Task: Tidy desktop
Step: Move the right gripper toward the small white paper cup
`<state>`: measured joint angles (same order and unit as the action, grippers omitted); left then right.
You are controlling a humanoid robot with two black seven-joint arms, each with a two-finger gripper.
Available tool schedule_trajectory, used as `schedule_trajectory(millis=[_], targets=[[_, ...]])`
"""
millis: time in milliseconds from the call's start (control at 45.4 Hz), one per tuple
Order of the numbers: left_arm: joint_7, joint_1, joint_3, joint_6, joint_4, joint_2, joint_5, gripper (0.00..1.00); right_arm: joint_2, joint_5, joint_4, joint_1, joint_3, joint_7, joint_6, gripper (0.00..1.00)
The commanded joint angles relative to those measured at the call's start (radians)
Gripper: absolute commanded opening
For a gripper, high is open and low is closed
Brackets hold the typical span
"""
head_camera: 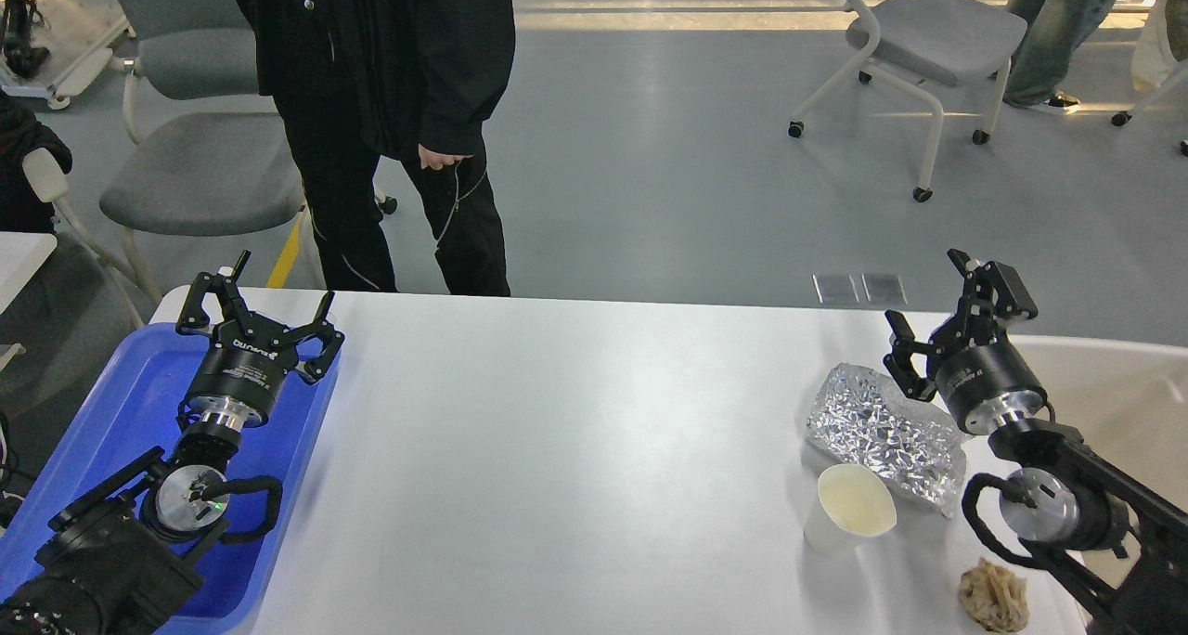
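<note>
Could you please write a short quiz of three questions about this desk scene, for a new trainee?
1. True or false: the left gripper hangs over the blue tray.
2. Which item lies nearest the front edge of the desktop?
A. the crumpled foil sheet
B. the white paper cup
C. the crumpled brown paper ball
3. Fill in: the right gripper is open and holds ____.

Key
1. True; its fingers are spread above the tray's far end.
2. C.
3. Nothing; it hovers beside the foil sheet, near the cream-white bin.
</note>
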<state>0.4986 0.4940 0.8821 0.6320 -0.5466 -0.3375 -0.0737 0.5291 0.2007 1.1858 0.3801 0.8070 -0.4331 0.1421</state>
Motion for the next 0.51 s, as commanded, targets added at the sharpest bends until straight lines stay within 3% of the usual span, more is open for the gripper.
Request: schedule_trajectory(millis=[0, 286, 484], targets=[[0.0, 0.0, 0.0, 0.0, 0.0, 0.0, 0.0, 1.0, 0.153, 0.008, 0.138, 0.003, -0.103, 0.059, 0.042, 1.0], [0.0, 0.0, 0.0, 0.008, -0.001, 0.0, 0.002, 1.0, 0.233, 0.104, 0.152, 0.017, -0.112, 0.243, 0.016, 1.0], [0.0, 0.0, -0.002, 0.009, -0.001, 0.0, 0.002, 1.0, 0.242, 0.233, 0.141, 0.059, -0.146, 0.287, 0.007, 1.0]])
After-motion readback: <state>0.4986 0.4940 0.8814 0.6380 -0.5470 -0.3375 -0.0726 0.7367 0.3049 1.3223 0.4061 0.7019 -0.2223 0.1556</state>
